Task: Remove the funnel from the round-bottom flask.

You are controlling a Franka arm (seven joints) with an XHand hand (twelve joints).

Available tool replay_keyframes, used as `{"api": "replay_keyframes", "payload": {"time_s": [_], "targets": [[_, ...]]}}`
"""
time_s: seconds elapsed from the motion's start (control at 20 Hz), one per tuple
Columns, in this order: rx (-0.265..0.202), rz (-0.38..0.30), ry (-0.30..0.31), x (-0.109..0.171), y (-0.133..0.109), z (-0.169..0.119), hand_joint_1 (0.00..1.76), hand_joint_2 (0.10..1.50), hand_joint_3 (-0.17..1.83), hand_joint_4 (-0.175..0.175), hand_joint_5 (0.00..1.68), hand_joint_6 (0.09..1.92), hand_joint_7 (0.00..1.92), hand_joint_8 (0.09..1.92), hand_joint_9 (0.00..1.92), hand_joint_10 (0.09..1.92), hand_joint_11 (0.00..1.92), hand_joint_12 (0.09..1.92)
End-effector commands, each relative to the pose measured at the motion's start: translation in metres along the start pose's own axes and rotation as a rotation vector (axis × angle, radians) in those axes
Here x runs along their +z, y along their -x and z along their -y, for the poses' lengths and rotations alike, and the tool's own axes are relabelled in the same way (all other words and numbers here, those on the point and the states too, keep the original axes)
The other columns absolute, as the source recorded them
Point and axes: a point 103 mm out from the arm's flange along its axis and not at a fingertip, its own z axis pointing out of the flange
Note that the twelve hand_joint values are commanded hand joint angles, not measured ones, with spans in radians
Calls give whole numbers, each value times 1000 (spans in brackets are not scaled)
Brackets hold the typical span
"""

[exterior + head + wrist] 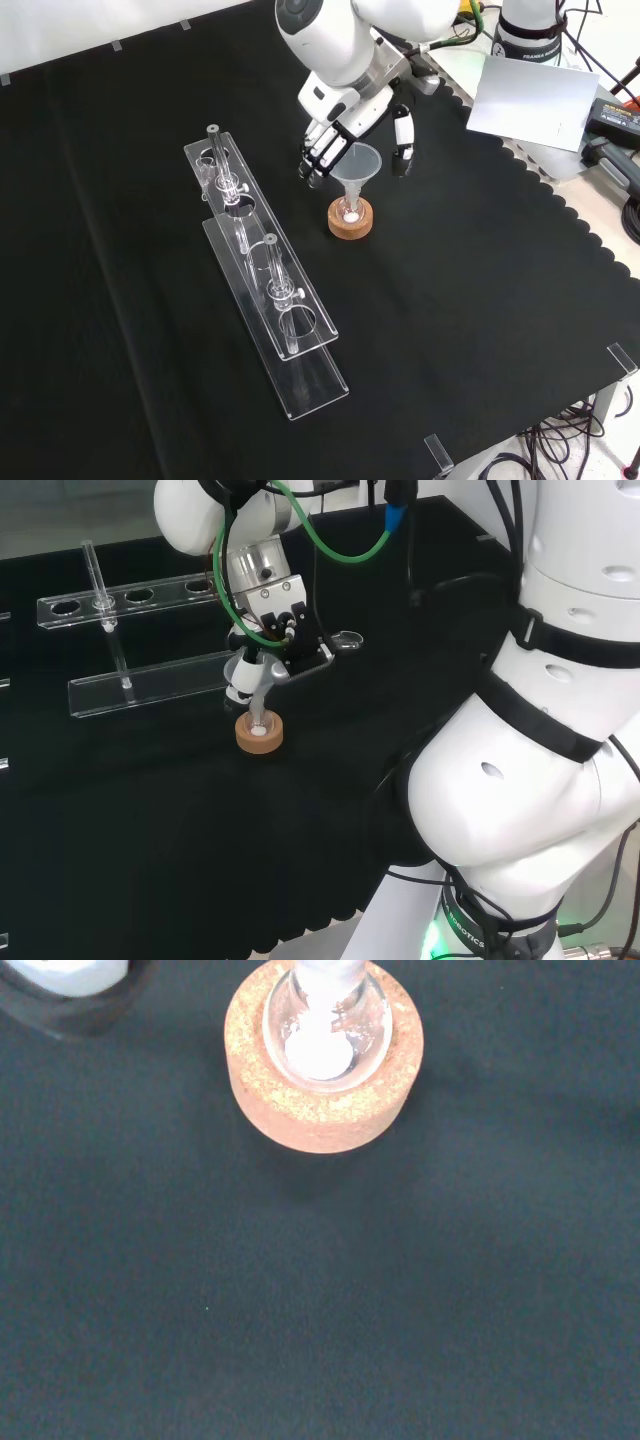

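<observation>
Funnel (357, 163): seated in round-bottom flask (350, 210) on cork ring (350, 221). Hand (345, 135): fingers spread around the cone, apparently not yet pinching. Close evenly, lift straight up.

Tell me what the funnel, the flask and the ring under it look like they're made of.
Funnel: clear, smooth, glossy; glass or plastic, the look doesn't settle which. Round-bottom flask: clear and shiny with bright reflections on its wall, likely glass; something white lies at its bottom. Ring stand: cork, tan, matte, with a speckled granular surface.
</observation>
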Motion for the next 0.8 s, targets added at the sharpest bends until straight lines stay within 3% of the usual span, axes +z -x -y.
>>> {"api": "replay_keyframes", "payload": {"time_s": [0.05,0.25,0.45,0.8], "targets": [[0,0,8,2,3,-6,742,629,300,-19,70,87,0,302,77,872,320,1486],[9,12,17,3,5,-7,748,631,309,-20,90,87,0,378,129,847,331,1480],[18,27,22,3,5,-7,782,652,359,-27,202,87,9,581,304,734,389,1439],[33,64,66,0,5,-6,853,689,486,-34,403,87,233,684,586,596,523,1346]]}}
